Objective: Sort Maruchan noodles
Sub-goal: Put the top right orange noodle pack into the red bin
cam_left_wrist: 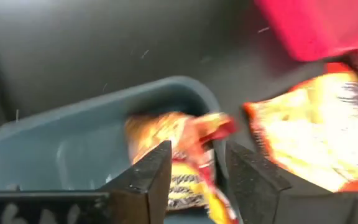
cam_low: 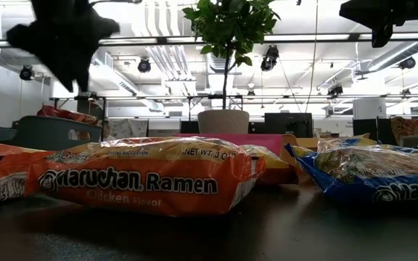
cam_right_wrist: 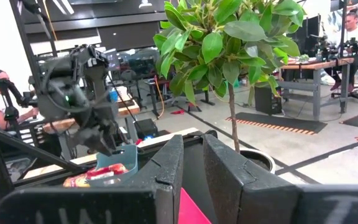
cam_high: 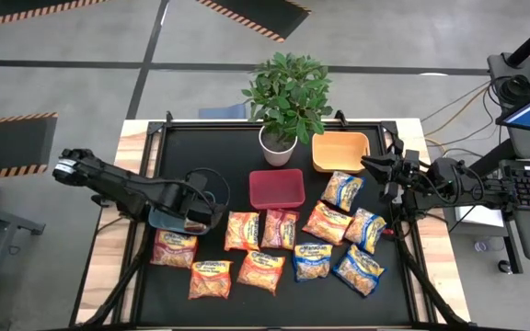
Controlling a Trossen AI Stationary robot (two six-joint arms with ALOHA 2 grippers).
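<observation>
The left gripper (cam_left_wrist: 194, 177), fingers parted, releases an orange packet (cam_left_wrist: 179, 146) into the grey-blue bin (cam_high: 168, 218) near the table's left edge; the right gripper (cam_high: 373, 165) waits nearly closed, empty, by the right edge; the other Maruchan noodles (cam_high: 274, 244) lie across the middle and front half of the mat, probably light, crinkly and slippery, best pinched at a flat side.

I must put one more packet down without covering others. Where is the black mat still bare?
Bare mat lies left of the potted plant, behind the grey-blue bin, and along the near edge below the orange packets. It is crowded from the red bin and orange bin down through the blue packets.
</observation>
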